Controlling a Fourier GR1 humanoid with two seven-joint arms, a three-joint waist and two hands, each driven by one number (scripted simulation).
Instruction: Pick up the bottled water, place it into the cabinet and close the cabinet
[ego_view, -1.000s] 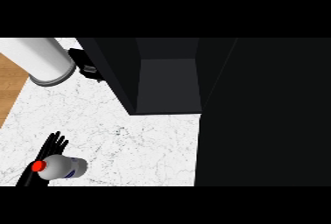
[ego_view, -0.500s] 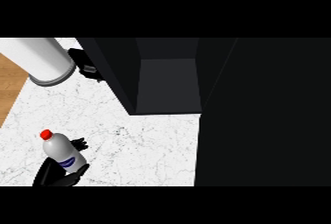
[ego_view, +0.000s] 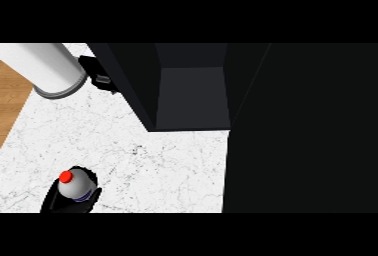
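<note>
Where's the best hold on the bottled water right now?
Around its body, below the red cap. The bottled water stands about upright, cap towards the camera, and the left hand already wraps it from below and behind, so keep that side grip.

Bottled water (ego_view: 75, 186) in hand (ego_view: 60, 204) at counter's (ego_view: 148, 155) lower left, cabinet (ego_view: 192, 95) behind

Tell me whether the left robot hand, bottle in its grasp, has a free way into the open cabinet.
Probably yes: the left robot hand holds the bottled water, and only bare counter lies before the open cabinet.
</note>
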